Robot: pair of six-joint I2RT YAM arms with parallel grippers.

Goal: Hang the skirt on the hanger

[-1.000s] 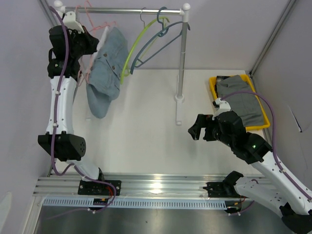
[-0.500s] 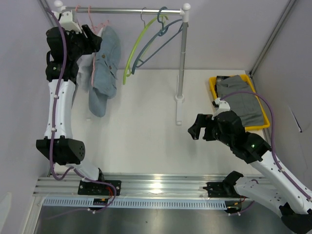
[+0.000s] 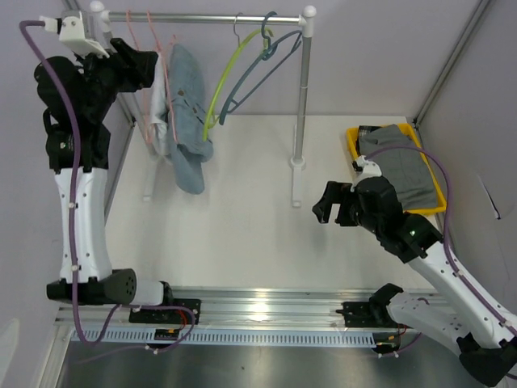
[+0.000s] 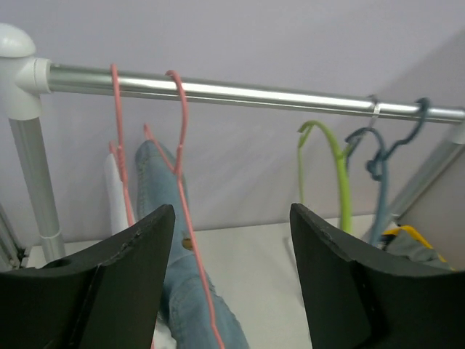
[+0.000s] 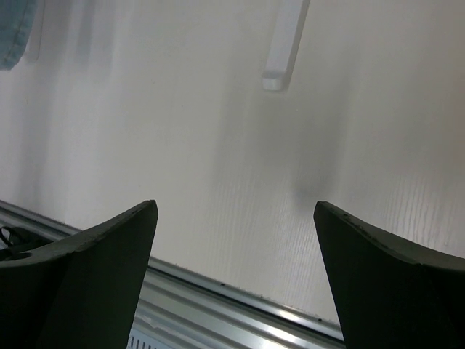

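Top view: the left pincer has drawn back from the pink hanger. The denim skirt is left hanging from it on the rail, so the task looks essentially done. On the desk, a yellow tray holds a grey garment.

Left wrist view: the jaws are spread wide and empty.

Right wrist view: the right pincer gapes, holding nothing.

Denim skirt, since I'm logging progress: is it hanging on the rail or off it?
Hanging. The denim skirt droops from a pink hanger hooked over the rail; the open left gripper holds nothing.
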